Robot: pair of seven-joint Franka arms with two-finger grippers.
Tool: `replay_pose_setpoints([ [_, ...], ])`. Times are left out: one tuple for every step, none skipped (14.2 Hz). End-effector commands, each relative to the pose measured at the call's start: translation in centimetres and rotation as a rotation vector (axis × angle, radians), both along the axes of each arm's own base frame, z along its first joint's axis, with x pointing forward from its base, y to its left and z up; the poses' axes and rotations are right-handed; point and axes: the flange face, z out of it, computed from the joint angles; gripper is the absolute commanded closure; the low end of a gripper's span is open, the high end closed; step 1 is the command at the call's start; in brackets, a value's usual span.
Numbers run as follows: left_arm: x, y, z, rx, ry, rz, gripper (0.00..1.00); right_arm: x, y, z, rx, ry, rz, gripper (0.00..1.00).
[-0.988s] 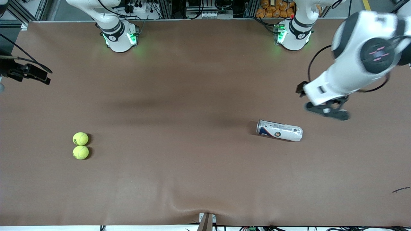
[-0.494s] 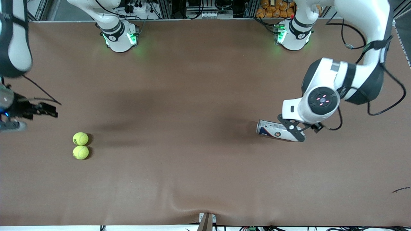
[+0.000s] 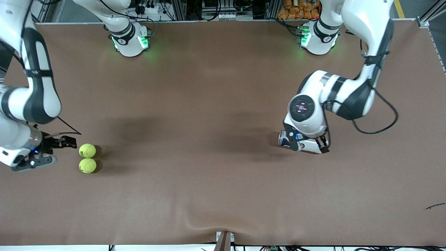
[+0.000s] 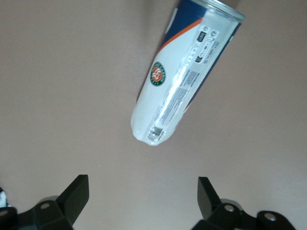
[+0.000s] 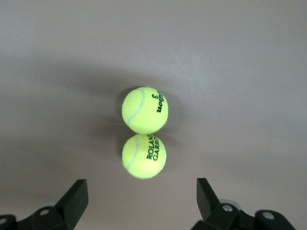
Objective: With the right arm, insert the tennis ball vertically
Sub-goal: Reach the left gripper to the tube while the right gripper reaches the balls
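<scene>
Hovering open: right gripper (image 3: 33, 161), left gripper (image 3: 308, 143)

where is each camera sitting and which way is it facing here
Front view: high across the table, facing both arm bases; shows left gripper over the can and right gripper beside two tennis balls.
Left wrist view: on the left wrist, looking down at the can; open fingertips show.
Right wrist view: on the right wrist, facing the tennis balls; open fingertips show.
Shared: the front view holds both wrist views' subjects.

Two tennis balls (image 3: 87, 158), lying can (image 3: 302, 142)
</scene>
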Motion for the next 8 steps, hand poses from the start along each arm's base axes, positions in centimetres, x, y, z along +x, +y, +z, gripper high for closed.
replay_pose_setpoints([
  [-1.8, 1.0, -3.1, -0.001, 0.01, -0.089, 0.0, 0.5, -1.3, -4.0, -0.002, 0.045, 0.017, 0.0],
  [-2.5, 1.2, -3.9, -0.02, 0.009, -0.116, 0.0, 0.2, -2.0, -5.7, 0.003, 0.069, 0.005, 0.0],
  [-2.8, 1.4, -4.7, -0.033, 0.012, -0.134, 0.0, -0.2, -2.8, -7.4, 0.015, 0.093, -0.012, 0.0],
  [-3.1, 1.0, -5.3, -0.029, 0.019, -0.153, 0.0, -0.5, -3.1, -9.2, 0.021, 0.112, -0.02, 0.0],
  [-3.1, 0.5, -5.7, 0.004, 0.015, -0.202, 0.0, -0.4, -3.2, -9.8, 0.022, 0.106, -0.021, 0.0],
  [-3.3, 0.1, -6.3, 0.03, 0.014, -0.234, 0.0, -0.7, -3.1, -10.6, 0.024, 0.113, -0.022, 0.0],
  [-3.5, -0.1, -6.6, 0.045, 0.017, -0.253, 0.0, -0.7, -3.1, -10.9, 0.024, 0.11, -0.025, 0.0],
  [-3.5, -0.1, -7.4, 0.051, 0.028, -0.263, 0.0, -0.8, -3.1, -11.2, 0.029, 0.111, -0.03, 0.0],
])
